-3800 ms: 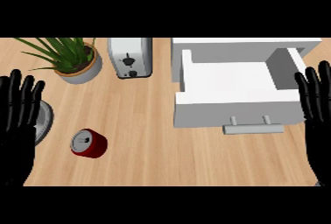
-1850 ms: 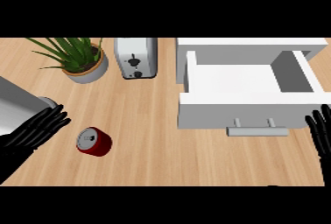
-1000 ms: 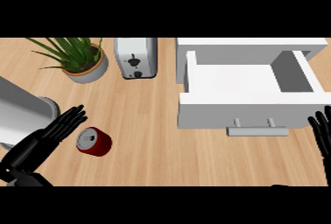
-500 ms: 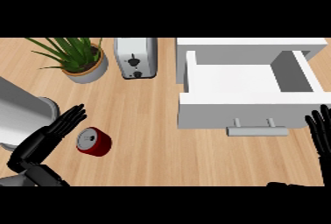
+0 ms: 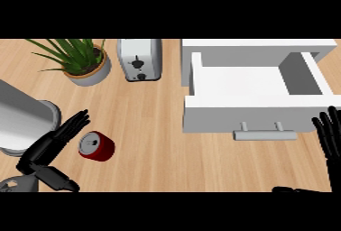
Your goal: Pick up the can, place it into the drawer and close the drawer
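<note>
Showing at the lower left edge, our left hand (image 5: 54,143) has its fingers straight and together, just beside the red can (image 5: 97,146) on the wooden counter (image 5: 153,131). We cannot read any lettering on the can. Bare wood lies between it and the open white drawer (image 5: 256,83), well apart. Our right hand (image 5: 328,135) rests flat-fingered at the right edge, near the drawer's handle (image 5: 264,134).

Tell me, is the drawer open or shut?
Open. The drawer is pulled out, its white inside showing with nothing in it; the can is out on the counter.
</note>
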Robot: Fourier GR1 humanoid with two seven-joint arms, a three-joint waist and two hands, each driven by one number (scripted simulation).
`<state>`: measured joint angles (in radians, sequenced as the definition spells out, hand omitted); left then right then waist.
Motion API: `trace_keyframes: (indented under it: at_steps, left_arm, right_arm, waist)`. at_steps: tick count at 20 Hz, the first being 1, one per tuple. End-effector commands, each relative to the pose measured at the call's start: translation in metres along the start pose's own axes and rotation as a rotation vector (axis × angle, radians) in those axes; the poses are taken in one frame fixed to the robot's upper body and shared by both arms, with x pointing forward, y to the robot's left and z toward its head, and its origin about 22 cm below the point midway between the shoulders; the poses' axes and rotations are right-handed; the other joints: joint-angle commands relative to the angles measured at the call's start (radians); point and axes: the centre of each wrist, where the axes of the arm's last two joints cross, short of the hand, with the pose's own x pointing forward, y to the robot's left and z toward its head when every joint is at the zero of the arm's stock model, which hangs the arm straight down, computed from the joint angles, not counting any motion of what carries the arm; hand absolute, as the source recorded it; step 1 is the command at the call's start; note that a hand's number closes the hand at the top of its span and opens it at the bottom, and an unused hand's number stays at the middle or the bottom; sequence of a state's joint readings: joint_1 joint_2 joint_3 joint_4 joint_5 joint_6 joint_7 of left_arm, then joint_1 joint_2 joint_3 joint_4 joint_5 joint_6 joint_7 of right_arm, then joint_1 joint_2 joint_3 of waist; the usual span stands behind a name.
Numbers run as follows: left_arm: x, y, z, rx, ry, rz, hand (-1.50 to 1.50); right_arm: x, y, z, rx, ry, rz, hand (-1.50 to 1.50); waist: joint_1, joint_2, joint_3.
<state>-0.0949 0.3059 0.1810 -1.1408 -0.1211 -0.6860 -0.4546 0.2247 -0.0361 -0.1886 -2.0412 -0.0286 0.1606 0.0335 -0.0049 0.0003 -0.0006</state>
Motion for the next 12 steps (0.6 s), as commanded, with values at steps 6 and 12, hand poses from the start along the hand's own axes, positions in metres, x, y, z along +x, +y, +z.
trace_keyframes:
  at_steps: [6,12]
  left_arm:
    - [-0.04,0.003,-0.003,-0.023,-0.011,0.022,-1.5]
    - [-0.038,0.014,-0.004,-0.006,0.036,0.044,-1.5]
  right_arm:
    - [0.002,-0.016,0.008,-0.024,-0.024,0.017,-1.5]
    - [0.011,0.006,-0.004,-0.007,-0.018,0.004,-1.5]
  waist:
    - [-0.006,0.002,0.0]
    - [0.001,0.0,0.0]
